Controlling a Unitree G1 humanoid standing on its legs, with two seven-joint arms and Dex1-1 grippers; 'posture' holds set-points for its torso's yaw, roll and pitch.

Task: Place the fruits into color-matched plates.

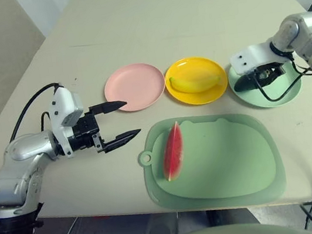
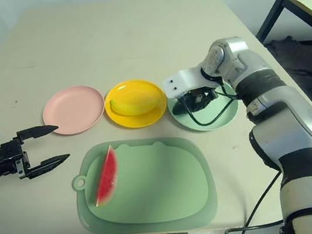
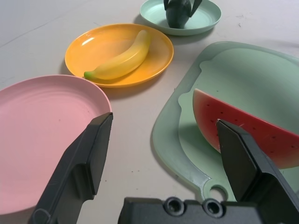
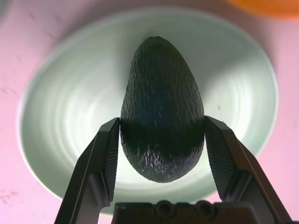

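While the right pincer (image 4: 161, 140) hung point-down over the mint green plate (image 2: 227, 116), it gripped the dark avocado (image 4: 161, 109) between both fingers, the fruit above the plate's middle; whether the fruit touched the plate could not be told. The avocado was thus at its matching plate but not yet let go.

1 of 3 fruits looked finished: the banana (image 1: 195, 81) lay across the yellow plate (image 1: 211, 93), free of any pincer. The pink plate (image 1: 134, 86) carried nothing. The watermelon wedge (image 1: 173, 151) lay on the pale green mat (image 1: 229, 165), near the mat's ring-tab end, untouched. Judged remaining: release the avocado, then carry the wedge to the pink plate.

The left pincer (image 1: 118, 123) was released, jaws spread wide, level above the counter (image 1: 130, 26), holding nothing. It sat near the pink plate's rim and near the mat's tab corner, apart from both.

Room for moving:
- The 3 plates stood in 1 row, the yellow plate just beside both neighbours, so little bare counter lay between them.
- The mat's near edge ran close to the counter's front edge.
- The far half of the counter was bare.
- The wedge's way to the pink plate looked short, crossing only the mat's raised rim.
- The right arm's cable drooped across the mint plate; it might snag on withdrawal.
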